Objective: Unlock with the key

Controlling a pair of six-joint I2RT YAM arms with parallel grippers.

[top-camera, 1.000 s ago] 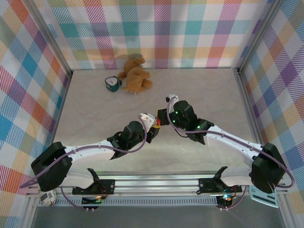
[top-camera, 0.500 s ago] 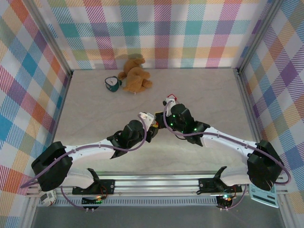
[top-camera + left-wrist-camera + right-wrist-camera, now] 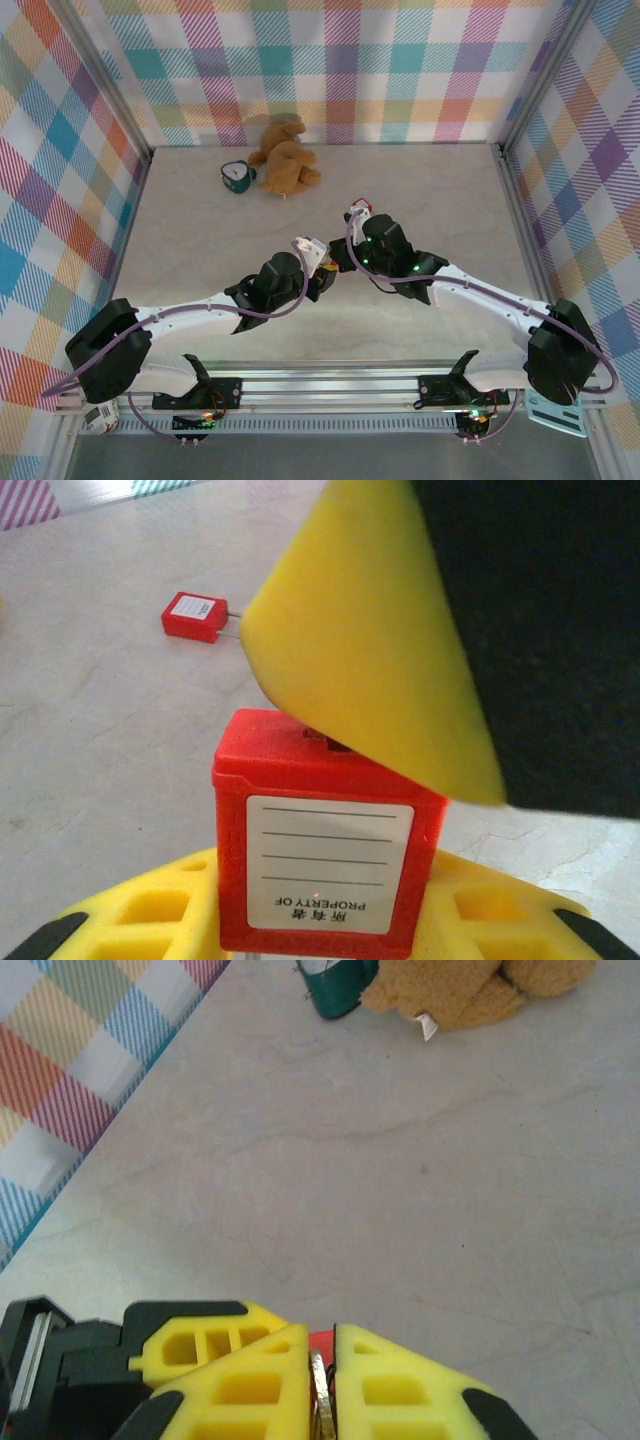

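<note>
Metal key point(image 3: 320, 1405), mostly hidden, pinched in right end effector point(image 3: 321, 1334) | left end effector point(image 3: 322, 780) grips padlock point(image 3: 325, 855)

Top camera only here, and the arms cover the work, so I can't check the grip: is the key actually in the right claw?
Observer: Yes, the key is pinched between the yellow pads of the right claw.
Operator: And the lock?
Observer: The left claw clamps a red padlock, label facing its camera.
Operator: Any other lock nearby?
Observer: A second red padlock lies on the table beyond it.
</note>
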